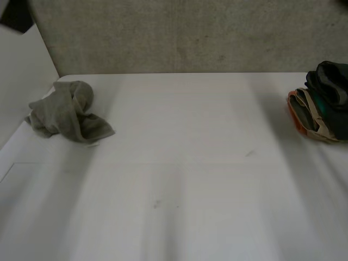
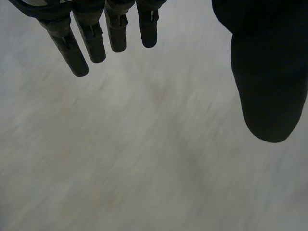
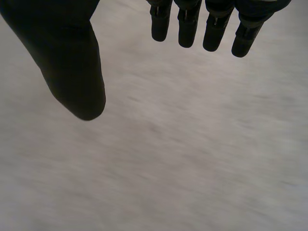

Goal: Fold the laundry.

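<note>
While both hands hang free, the laundry sits untouched on the white table [image 1: 190,163].

- Left hand [image 2: 267,82]: open. Fingers [image 2: 73,50] straight and spread, thumb well apart from them, nothing between. Pale surface below the palm, no contact visible.
- Right hand [image 3: 72,62]: open as well. Fingers [image 3: 214,31] straight, side by side, thumb held wide, holding nothing. Same pale surface below it.
- Landmark: stack of folded clothes [image 1: 321,106] at the table's edge on the robot's right side. Dark green/black piece on top, then teal, beige and orange layers under it. Partly cut off by the view's edge.
- Task item: grey-green cloth [image 1: 68,114], crumpled and unfolded. It lies well apart from the stack, at the opposite side of the table, about as far back as the stack is.
- Cloth shape: bunched lump at the end farthest from the stack, close to the grey wall [image 1: 190,32]. A flatter pointed corner trails out at the other end.
- Long axis: runs diagonally, from the lump near the wall down to that flat corner. The corner points toward the stack's side of the table and slightly toward the robot.
- Bare tabletop lies between cloth and stack.
</note>
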You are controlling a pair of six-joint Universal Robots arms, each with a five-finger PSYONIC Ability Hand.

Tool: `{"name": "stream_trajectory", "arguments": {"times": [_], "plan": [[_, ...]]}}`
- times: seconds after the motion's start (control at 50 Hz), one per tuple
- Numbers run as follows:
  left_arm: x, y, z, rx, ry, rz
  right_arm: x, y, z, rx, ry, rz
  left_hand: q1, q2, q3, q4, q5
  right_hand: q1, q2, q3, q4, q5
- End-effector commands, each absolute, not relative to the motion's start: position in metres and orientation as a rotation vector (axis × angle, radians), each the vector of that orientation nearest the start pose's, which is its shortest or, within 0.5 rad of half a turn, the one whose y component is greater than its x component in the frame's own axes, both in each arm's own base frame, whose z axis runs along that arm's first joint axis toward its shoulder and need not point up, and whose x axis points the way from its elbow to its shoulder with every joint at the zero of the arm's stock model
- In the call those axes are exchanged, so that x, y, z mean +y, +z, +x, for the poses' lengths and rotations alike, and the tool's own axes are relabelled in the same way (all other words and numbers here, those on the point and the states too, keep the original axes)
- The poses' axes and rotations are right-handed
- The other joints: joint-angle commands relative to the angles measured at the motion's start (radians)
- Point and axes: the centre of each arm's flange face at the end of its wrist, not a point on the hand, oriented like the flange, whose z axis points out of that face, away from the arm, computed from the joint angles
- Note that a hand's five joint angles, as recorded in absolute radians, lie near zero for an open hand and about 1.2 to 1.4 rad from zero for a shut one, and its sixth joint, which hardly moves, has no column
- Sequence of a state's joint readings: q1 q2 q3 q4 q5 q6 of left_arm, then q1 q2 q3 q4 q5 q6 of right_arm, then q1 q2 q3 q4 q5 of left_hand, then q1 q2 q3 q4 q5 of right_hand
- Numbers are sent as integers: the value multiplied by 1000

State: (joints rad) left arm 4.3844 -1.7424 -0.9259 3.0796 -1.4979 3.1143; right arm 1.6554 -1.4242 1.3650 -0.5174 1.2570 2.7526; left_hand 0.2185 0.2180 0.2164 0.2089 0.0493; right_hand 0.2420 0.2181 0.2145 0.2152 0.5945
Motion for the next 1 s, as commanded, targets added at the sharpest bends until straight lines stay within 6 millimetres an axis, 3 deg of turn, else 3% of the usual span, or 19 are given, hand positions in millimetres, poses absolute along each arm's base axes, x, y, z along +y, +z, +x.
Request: {"name": "stream_trajectory", "arguments": {"times": [0.02, 0.04, 0.1, 0.12, 0.18, 0.2, 0.26, 0.36, 0.44, 0.54, 0.58, 0.64, 0.72, 0.8, 0.86, 0.88, 0.94, 0.96, 1.0], "plan": [[-345, 354, -200, 2016, -2293, 571, -298, 276, 254, 1652, -2349, -1037, 24, 25, 27, 34, 19, -67, -44, -40, -41, -595], [-357, 329, -194, 2038, -2182, 617, -296, 265, 257, 1685, -2309, -1064, 24, 25, 27, 34, 19, -67, -44, -40, -41, -595], [-377, 301, -180, 2035, -2073, 628, -284, 222, 267, 1797, -2157, -1167, 24, 25, 27, 34, 19, -67, -44, -40, -41, -595], [-393, 284, -170, 2024, -2030, 620, -281, 213, 268, 1816, -2131, -1189, 24, 25, 27, 34, 19, -67, -44, -40, -41, -595], [-416, 253, -159, 2015, -1980, 626, -272, 188, 270, 1880, -2061, -1256, 24, 25, 27, 34, 19, -67, -44, -40, -41, -595], [-430, 237, -155, 1995, -1975, 626, -271, 184, 268, 1895, -2050, -1266, 21, 22, 24, 31, 16, -67, -44, -40, -41, -595], [-450, 215, -154, 1960, -2001, 635, -267, 170, 263, 1950, -2006, -1279, 10, 10, 12, 19, 4, -67, -44, -40, -41, -595], [-491, 153, -149, 1951, -2012, 715, -259, 159, 260, 1980, -1962, -1286, 10, 10, 12, 19, 4, -67, -44, -40, -41, -595], [-509, 124, -132, 1914, -1952, 764, -257, 155, 259, 1978, -1961, -1287, 7, 7, 9, 16, 1, -67, -44, -40, -41, -595], [-522, 107, -127, 1831, -1916, 824, -257, 154, 259, 1973, -1972, -1287, 71, 72, 73, 81, 66, -67, -44, -40, -41, -595], [-527, 107, -128, 1801, -1945, 825, -257, 154, 259, 1972, -1977, -1287, 133, 133, 135, 142, 127, -67, -44, -40, -41, -595], [-535, 106, -131, 1769, -2007, 817, -258, 155, 259, 1972, -1980, -1286, 449, 450, 451, 459, 444, -67, -44, -40, -41, -595], [-541, 107, -132, 1765, -2065, 780, -257, 154, 259, 1973, -1978, -1286, 1176, 1176, 1178, 1185, 1170, -67, -44, -40, -41, -595], [-542, 112, -138, 1774, -2117, 723, -256, 153, 258, 1980, -1971, -1287, 1178, 1178, 1180, 1187, 1172, -67, -44, -40, -41, -595], [-534, 142, -153, 1773, -2175, 666, -259, 154, 257, 1980, -1983, -1281, 1178, 1178, 1180, 1187, 1172, -67, -44, -40, -41, -595], [-525, 174, -162, 1755, -2227, 627, -259, 154, 256, 1981, -1989, -1278, 1178, 1178, 1180, 1187, 1172, -67, -44, -40, -41, -595], [-505, 213, -175, 1754, -2313, 572, -263, 155, 254, 1980, -2008, -1268, 1178, 1178, 1180, 1187, 1172, -67, -44, -40, -41, -595], [-488, 240, -184, 1752, -2385, 547, -263, 155, 254, 1979, -2013, -1267, 1178, 1178, 1180, 1187, 1172, -67, -44, -40, -41, -595], [-469, 265, -196, 1744, -2467, 527, -265, 157, 253, 1978, -2022, -1262, 1178, 1178, 1180, 1187, 1172, -67, -44, -40, -41, -595]]}}
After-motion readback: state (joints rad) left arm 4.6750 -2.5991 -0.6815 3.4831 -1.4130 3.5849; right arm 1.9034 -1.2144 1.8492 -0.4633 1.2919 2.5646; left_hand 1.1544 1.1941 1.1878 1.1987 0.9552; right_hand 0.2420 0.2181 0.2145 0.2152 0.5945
